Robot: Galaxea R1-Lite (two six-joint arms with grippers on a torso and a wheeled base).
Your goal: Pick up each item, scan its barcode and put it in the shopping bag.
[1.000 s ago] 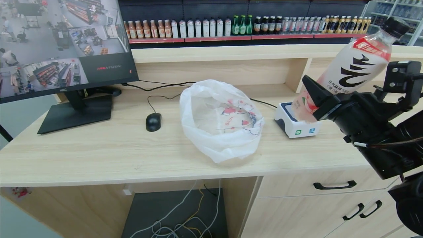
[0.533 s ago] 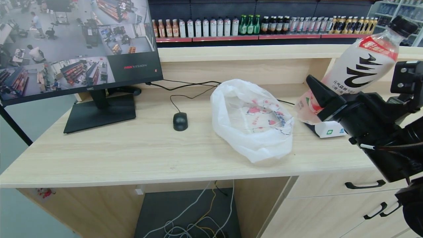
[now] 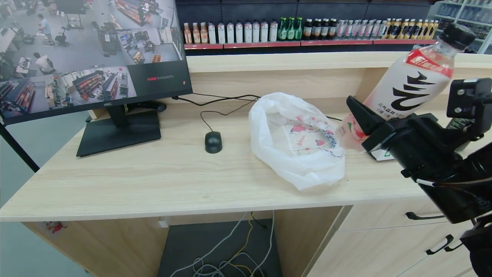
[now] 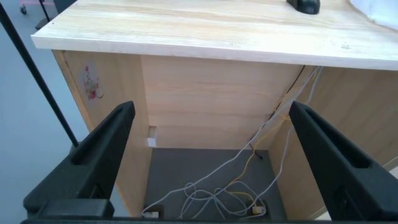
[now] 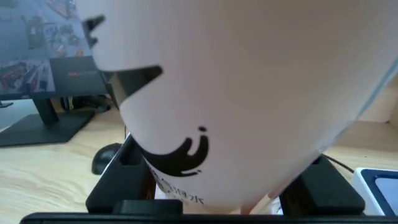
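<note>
Above counter (image 3: 153, 177), right claw (image 3: 361, 117) grips tilted bottle (image 3: 413, 86).

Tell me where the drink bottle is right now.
In the head view the drink bottle is on the right, held tilted in the right gripper above the counter, its base just right of the shopping bag, by the scanner.

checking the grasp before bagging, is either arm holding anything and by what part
The right gripper holds the bottle by its lower body; the left gripper is open and empty.
</note>
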